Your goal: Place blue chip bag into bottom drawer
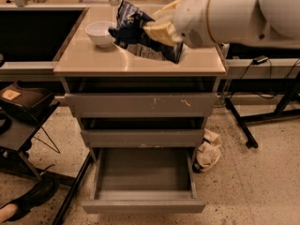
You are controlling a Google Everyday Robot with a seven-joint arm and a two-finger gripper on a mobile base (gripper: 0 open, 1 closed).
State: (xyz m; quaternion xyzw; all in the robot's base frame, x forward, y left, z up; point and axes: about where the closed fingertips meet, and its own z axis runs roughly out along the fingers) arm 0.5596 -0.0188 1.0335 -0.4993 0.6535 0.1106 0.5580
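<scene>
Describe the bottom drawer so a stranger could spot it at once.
Find the tan-topped cabinet with three grey drawers, below the gripper holding the blue chip bag above its top. The bottom drawer is the lowest. Unlike the two drawers above, it is pulled far out.

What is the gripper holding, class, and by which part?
The gripper, above the cabinet top beside the white bowl, holds the blue chip bag by its right side.
</scene>
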